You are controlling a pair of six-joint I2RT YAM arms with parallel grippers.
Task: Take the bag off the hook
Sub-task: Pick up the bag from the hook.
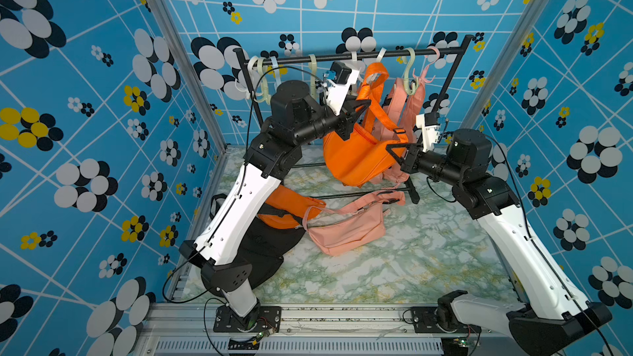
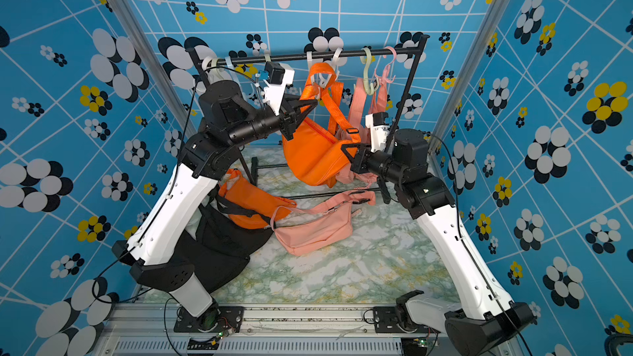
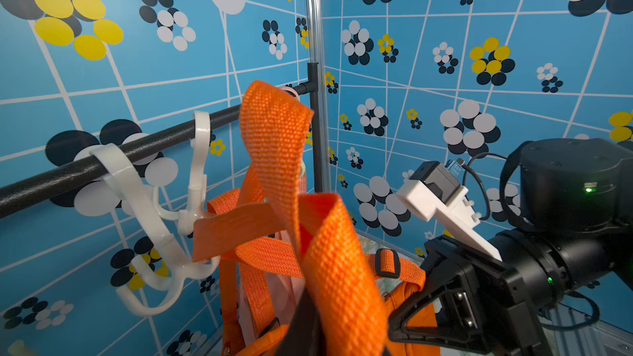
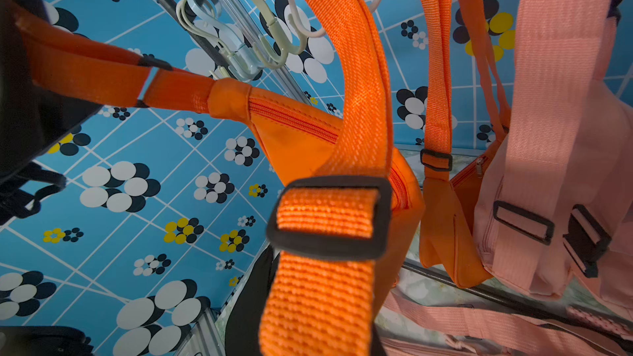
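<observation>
Orange bag [image 1: 356,159] hangs between both arms, above table [image 1: 411,261]. Left jaws and right jaws each clamped on its strap [image 3: 274,125]. Loop rises from left jaws, just beside white hook [image 3: 199,152]; whether it is clear, cannot tell.

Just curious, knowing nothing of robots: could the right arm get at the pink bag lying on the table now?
Probably not yet: the right tool is shut on the orange strap. Otherwise nothing seems to lie between it and the pink bag.
</observation>
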